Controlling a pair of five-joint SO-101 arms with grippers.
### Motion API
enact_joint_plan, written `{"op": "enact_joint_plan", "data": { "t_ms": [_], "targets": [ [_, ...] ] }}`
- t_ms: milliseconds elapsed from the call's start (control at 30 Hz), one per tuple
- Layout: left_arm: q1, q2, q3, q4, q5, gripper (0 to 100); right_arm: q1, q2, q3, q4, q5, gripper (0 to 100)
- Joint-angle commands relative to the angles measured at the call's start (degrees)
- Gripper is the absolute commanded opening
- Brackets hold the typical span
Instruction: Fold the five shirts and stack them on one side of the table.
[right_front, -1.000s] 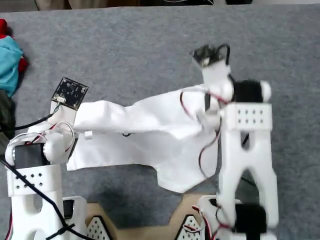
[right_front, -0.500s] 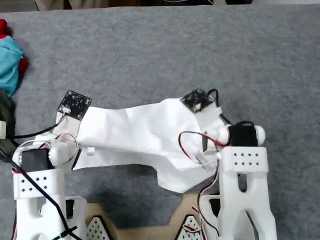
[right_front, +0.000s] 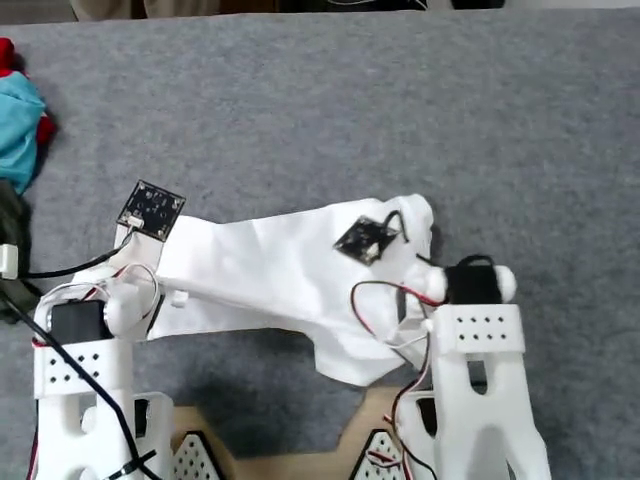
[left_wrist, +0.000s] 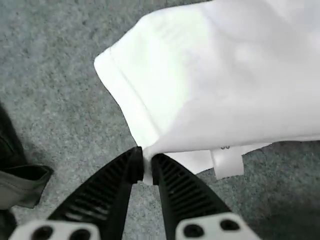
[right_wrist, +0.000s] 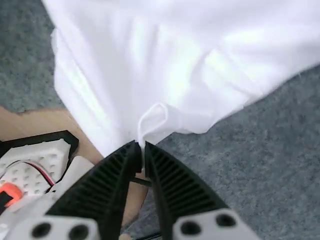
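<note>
A white shirt (right_front: 270, 265) lies stretched across the grey table (right_front: 400, 110) between my two arms. In the left wrist view, my left gripper (left_wrist: 145, 167) is shut on the hem of the white shirt (left_wrist: 215, 80), close to its small sewn label (left_wrist: 227, 161). My right gripper (right_wrist: 141, 147) is shut on a small raised fold of the white shirt (right_wrist: 190, 60), just above the table's front edge. In the high view the left arm (right_front: 80, 340) stands at the shirt's left end. The right arm (right_front: 470, 320) stands over its right end.
A heap of other shirts sits at the far left edge: teal (right_front: 18, 120), red (right_front: 8, 50) and a dark one (right_front: 10, 230), whose cloth also lies beside my left gripper (left_wrist: 15, 165). A wooden board (right_front: 300, 462) carries the arm bases at the front. Bare grey table stretches behind and to the right.
The right arm has drawn back toward the front edge, pulling the shirt's far right part over with it. The left arm has shifted slightly toward the front, still holding the hem.
</note>
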Motion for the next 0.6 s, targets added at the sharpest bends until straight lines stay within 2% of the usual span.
{"op": "enact_joint_plan", "data": {
  "t_ms": [0, 133, 267, 567],
  "targets": [
    [-0.4, -0.7, 0.9, -3.6, 0.2, 2, -3.8, -1.1, 1.5, -2.7, 0.4, 0.4],
    [-2.6, -0.2, 1.1, -4.0, 0.2, 2, -7.8, -0.9, 3.8, -5.9, 0.2, 0.4],
    [-6.2, -0.2, 1.1, -4.0, -0.1, 2, -8.0, -0.8, 5.4, -7.0, 0.2, 0.4],
    [-5.2, -0.1, 4.9, -4.0, -0.2, 2, -7.8, -0.8, 7.0, -6.8, 0.5, 0.4]
  ]
}}
